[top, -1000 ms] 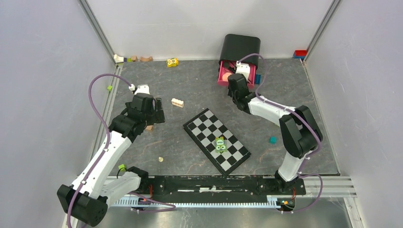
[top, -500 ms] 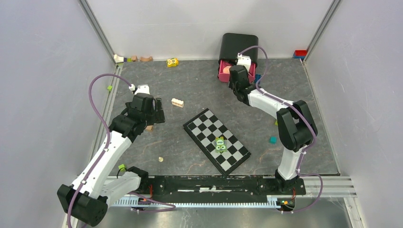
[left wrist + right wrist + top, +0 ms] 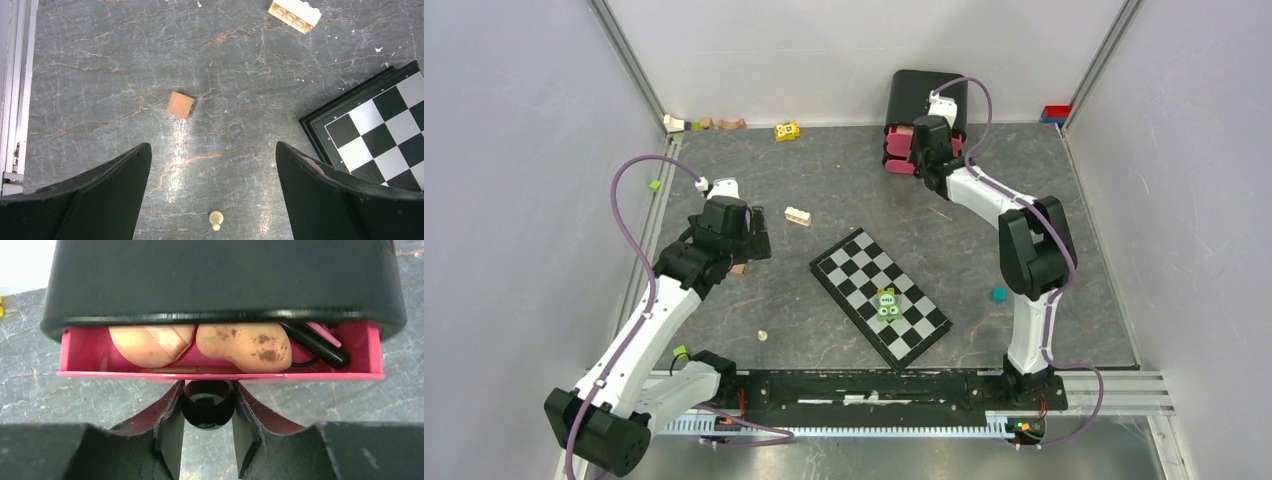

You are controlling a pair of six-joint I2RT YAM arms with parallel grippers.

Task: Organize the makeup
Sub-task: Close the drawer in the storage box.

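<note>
A black box holds a pink drawer that stands a little way out. Makeup lies inside the drawer: a round peach puff, a stained peach sponge, a black brush handle and a pink pencil. My right gripper is shut on the drawer's black round knob. From above, the right gripper sits at the front of the black box. My left gripper hangs wide open over bare table, holding nothing.
A chequered board with a green toy lies mid-table. Under the left gripper lie a wooden cube, a cream pawn and a cream brick. A teal block and a yellow toy are scattered around.
My right gripper has moved toward the back wall with the knob in it, and the pink drawer has slid most of the way into the black box. The left arm has not moved.
</note>
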